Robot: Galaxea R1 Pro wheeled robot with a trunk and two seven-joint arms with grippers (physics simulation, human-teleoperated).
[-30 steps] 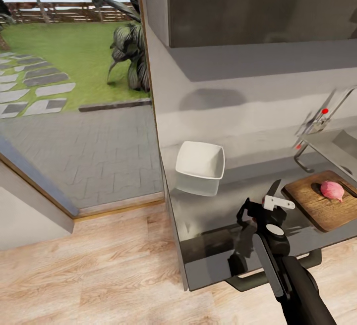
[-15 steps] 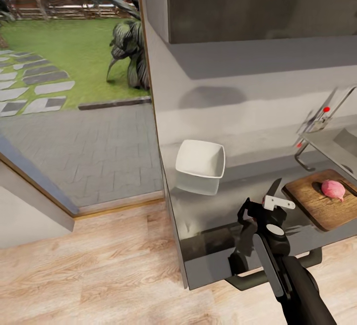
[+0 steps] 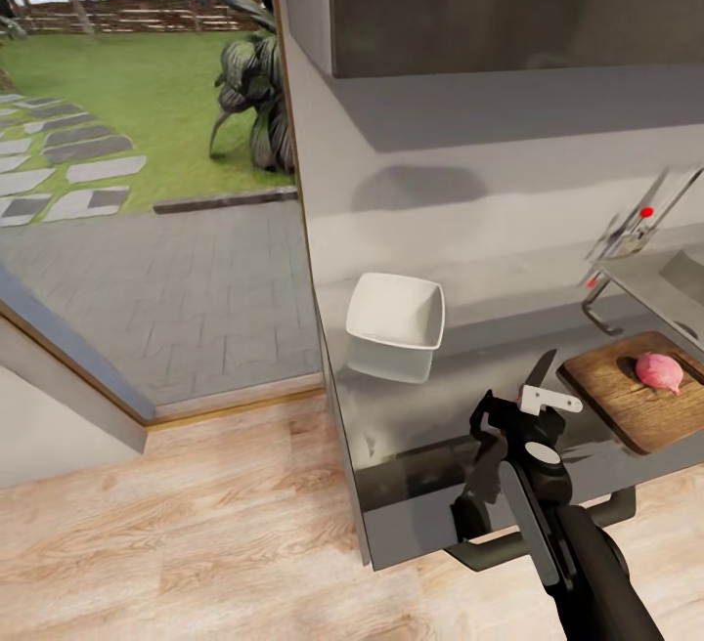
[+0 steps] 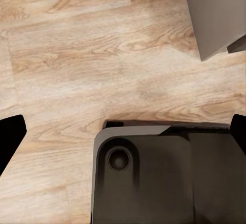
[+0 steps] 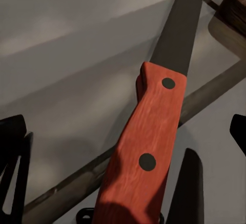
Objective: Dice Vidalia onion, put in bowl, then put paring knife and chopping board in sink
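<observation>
One gripper of mine, the right gripper (image 3: pixel 528 406), is open around the paring knife (image 5: pixel 148 147); its red handle sits between my fingers and the dark blade points away over the counter (image 3: pixel 430 426). Just to the right of this gripper lies the chopping board (image 3: pixel 636 397), with the pink onion (image 3: pixel 658 371) on it. Beyond the board are the sink (image 3: pixel 665 289) and its tap (image 3: pixel 626 231). To the left and further from the gripper stands the white bowl (image 3: pixel 396 320). My left gripper (image 4: pixel 123 131) hangs over the wooden floor (image 4: pixel 77 55), its fingers wide apart.
</observation>
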